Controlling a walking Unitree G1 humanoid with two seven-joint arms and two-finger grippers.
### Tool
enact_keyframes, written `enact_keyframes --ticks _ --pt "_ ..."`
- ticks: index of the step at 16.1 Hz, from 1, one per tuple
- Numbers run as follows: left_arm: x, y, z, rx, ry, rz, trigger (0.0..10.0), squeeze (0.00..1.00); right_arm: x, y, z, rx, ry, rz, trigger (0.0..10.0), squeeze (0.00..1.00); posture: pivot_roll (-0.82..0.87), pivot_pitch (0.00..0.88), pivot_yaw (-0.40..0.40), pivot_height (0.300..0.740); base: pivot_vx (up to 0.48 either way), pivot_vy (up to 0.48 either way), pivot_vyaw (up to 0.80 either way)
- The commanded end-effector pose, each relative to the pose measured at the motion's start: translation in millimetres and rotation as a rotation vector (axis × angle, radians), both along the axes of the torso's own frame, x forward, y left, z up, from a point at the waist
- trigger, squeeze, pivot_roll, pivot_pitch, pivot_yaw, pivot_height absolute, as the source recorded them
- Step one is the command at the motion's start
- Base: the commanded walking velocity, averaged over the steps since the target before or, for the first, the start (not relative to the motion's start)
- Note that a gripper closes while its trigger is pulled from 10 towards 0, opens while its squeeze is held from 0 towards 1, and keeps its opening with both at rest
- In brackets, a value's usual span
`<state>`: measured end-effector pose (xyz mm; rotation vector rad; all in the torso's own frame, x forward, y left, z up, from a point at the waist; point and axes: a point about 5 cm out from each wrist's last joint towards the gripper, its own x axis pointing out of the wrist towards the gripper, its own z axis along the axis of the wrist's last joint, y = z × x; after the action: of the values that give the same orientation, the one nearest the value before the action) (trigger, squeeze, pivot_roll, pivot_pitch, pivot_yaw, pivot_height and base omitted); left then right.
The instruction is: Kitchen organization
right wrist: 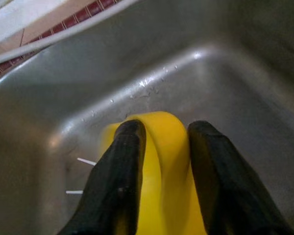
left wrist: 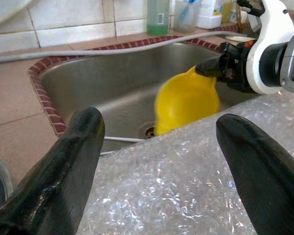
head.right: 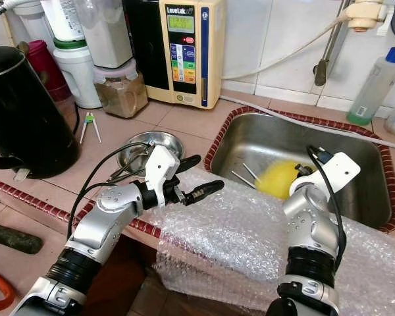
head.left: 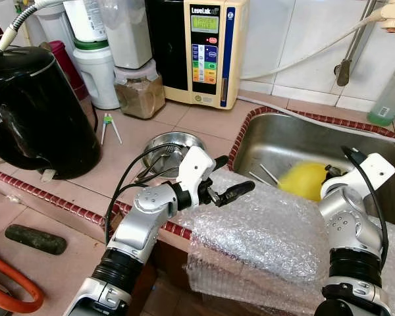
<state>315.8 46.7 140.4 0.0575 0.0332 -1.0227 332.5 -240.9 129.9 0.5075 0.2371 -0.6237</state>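
Bubble wrap lies under the spread left gripper — right gripper pinches a yellow cup over the sink.

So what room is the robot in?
Most likely a home kitchen: there's a steel sink set in a tiled counter, a black kettle, and the right pincer holding a yellow cup.

My left gripper hangs spread above the bubble wrap that drapes the counter edge, with open air ahead toward the sink. My right gripper clamps the yellow cup, which blocks the basin's middle; thin sticks lie beside it
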Motion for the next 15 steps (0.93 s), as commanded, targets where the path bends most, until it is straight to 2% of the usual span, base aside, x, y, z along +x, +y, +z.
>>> enact_keyframes --ticks 1,3,5,8,10,12,15 --pt "1.3 1.6 -2 0.029 -0.008 0.020 10.0 1.00 0.8 1.1 0 0.000 0.006 0.006 10.0 1.00 -0.06 0.000 0.049 0.740 0.000 0.000 0.00" --pt "6.1 7.2 -2 0.040 -0.020 0.076 10.0 1.00 2.7 4.8 6 -0.046 -0.025 0.048 10.0 1.00 -0.06 0.000 0.047 0.740 0.000 0.000 0.00" --pt "7.5 8.7 -1 0.044 -0.030 0.087 10.0 1.00 6.4 11.5 14 -0.076 -0.062 0.098 10.0 1.00 -0.06 0.000 0.047 0.740 0.000 0.000 0.00" --pt "10.6 12.4 4 0.044 -0.087 0.134 10.0 1.00 10.5 20.8 23 -0.080 -0.111 0.159 10.0 1.00 -0.05 0.000 0.044 0.740 0.000 0.000 0.00" --pt "12.1 37.7 12 0.017 -0.263 0.334 10.0 1.00 9.6 46.8 42 -0.033 -0.266 0.329 10.0 1.00 -0.05 0.000 0.036 0.740 0.000 0.000 0.00" --pt "8.1 44.0 12 0.000 -0.296 0.372 10.0 1.00 7.1 53.5 45 -0.036 -0.302 0.385 10.0 1.00 -0.04 0.000 0.033 0.740 0.000 0.000 0.00" --pt "0.9 60.4 4 -0.009 -0.376 0.499 10.0 1.00 -1.4 82.1 50 -0.132 -0.338 0.623 10.0 1.00 -0.04 0.000 0.023 0.740 0.000 0.000 0.00"
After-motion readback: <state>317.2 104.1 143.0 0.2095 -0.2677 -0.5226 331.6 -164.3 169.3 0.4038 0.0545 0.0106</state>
